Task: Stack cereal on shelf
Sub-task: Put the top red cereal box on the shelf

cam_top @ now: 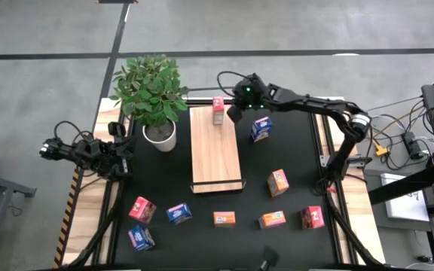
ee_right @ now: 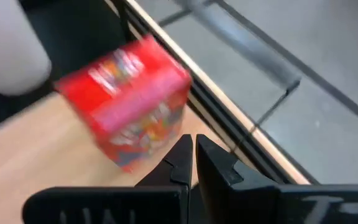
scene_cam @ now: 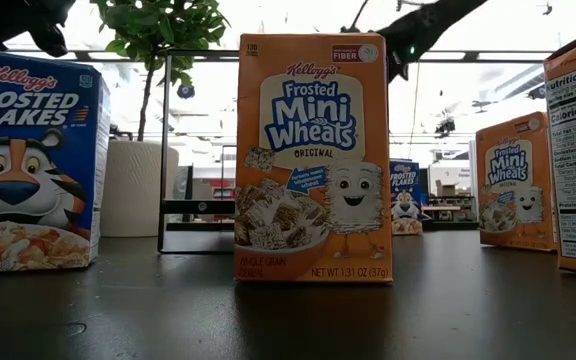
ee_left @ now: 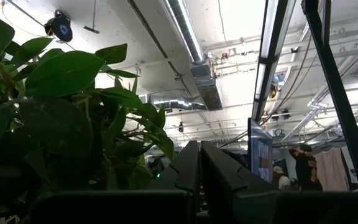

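The left gripper [cam_top: 124, 156] waited shut and empty at the table's left edge beside the plant [cam_top: 151, 90]. On the shelf [cam_top: 215, 162], whose long axis ran front to back, one pink box [cam_top: 218, 109] stood at the far end, seemingly upright. Just right of it hovered the right gripper [cam_top: 234, 113], fingers closed on nothing, the nearer arm. Eight more boxes lay scattered off the shelf.
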